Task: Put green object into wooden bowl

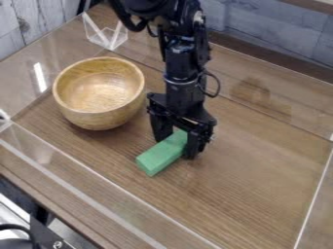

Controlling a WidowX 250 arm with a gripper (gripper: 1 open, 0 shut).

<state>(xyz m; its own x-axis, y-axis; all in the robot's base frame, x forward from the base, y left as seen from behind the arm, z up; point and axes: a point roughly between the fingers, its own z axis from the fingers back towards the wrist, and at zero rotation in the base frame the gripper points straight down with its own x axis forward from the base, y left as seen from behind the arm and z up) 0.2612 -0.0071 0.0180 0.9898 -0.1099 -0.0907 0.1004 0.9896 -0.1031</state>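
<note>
Green block (162, 159) on table (93, 180); fingers (178, 135) wide open over its far end.

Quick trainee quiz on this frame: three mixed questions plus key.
1. Multiple choice: where is the green block? (a) inside the wooden bowl (b) on the table, at the gripper (c) balanced on the bowl's rim

2. True or false: the jaws stand wide open.

3. Fill in: the task is done once the block is in the ____.

Key: 1 b; 2 true; 3 wooden bowl
</note>
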